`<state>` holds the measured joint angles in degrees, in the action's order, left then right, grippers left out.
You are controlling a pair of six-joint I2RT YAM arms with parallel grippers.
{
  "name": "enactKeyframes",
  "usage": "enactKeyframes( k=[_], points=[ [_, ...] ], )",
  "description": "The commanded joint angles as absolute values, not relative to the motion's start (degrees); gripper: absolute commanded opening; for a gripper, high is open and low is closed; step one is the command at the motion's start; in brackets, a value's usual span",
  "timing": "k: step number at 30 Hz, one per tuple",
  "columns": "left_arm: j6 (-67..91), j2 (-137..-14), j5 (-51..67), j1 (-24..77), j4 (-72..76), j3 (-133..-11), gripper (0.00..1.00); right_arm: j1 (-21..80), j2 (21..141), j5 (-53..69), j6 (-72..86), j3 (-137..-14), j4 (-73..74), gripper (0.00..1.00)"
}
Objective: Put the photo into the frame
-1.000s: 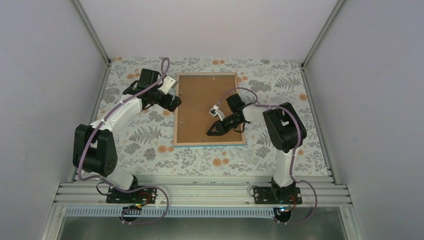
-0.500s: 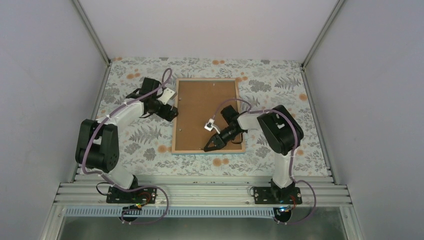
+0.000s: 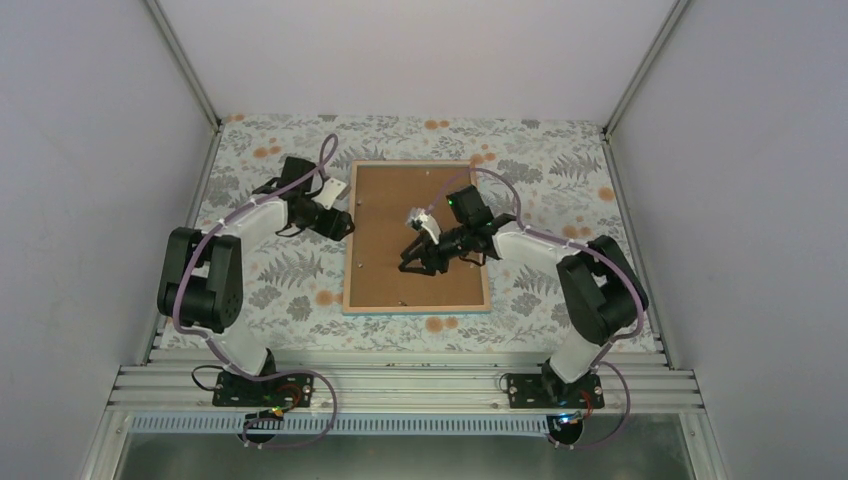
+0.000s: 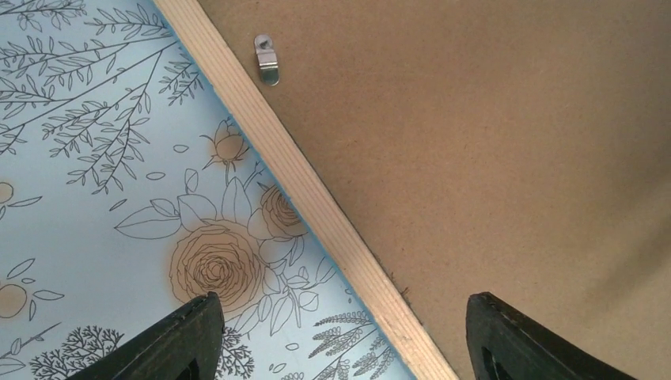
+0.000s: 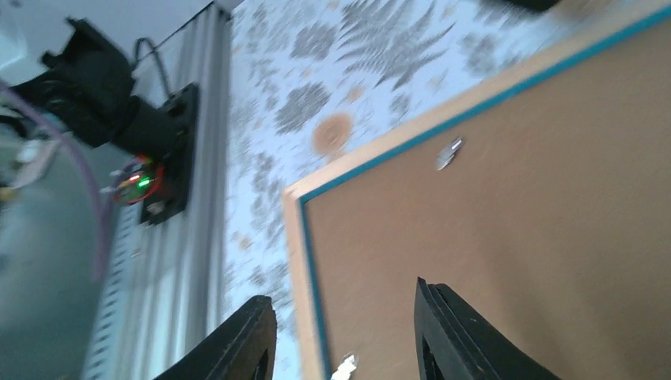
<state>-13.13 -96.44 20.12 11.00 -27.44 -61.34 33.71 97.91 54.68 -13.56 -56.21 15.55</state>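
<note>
The frame (image 3: 350,240) lies face down mid-table, its light wood back edges around the brown backing board (image 3: 400,200). The photo is not in view. My left gripper (image 3: 338,226) is open at the frame's left edge. In the left wrist view (image 4: 340,299) its jaws straddle the wood edge (image 4: 316,198), with one finger over the tablecloth and one over the board. My right gripper (image 3: 410,266) is open and empty, low over the board's middle. In the right wrist view (image 5: 342,291) its jaws span the frame's near-left corner (image 5: 294,237), where a teal line shows.
Small metal clips sit on the board near the frame's edges (image 4: 267,68) (image 5: 449,153). The floral tablecloth (image 3: 290,270) surrounds the frame. The aluminium rail (image 3: 400,385) with the arm bases runs along the near edge. Grey walls enclose the left, right and back.
The right gripper has risen over the board's middle. The frame has slid a little nearer. The left gripper has shifted slightly nearer along the left edge.
</note>
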Motion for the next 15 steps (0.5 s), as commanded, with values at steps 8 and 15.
enactKeyframes(
  k=[8, 15],
  points=[
    [-11.1, -98.9, 24.1, 9.7, -28.2, -59.9, 0.63, 39.6, 107.4, 28.4, -15.8, -61.9, -4.7, 0.43],
    [-11.1, -102.0, 25.2, 9.3, -28.4, -59.7, 0.59, 44.8, 112.6, 18.3, -16.8, -62.7, -9.3, 0.42]
  ],
)
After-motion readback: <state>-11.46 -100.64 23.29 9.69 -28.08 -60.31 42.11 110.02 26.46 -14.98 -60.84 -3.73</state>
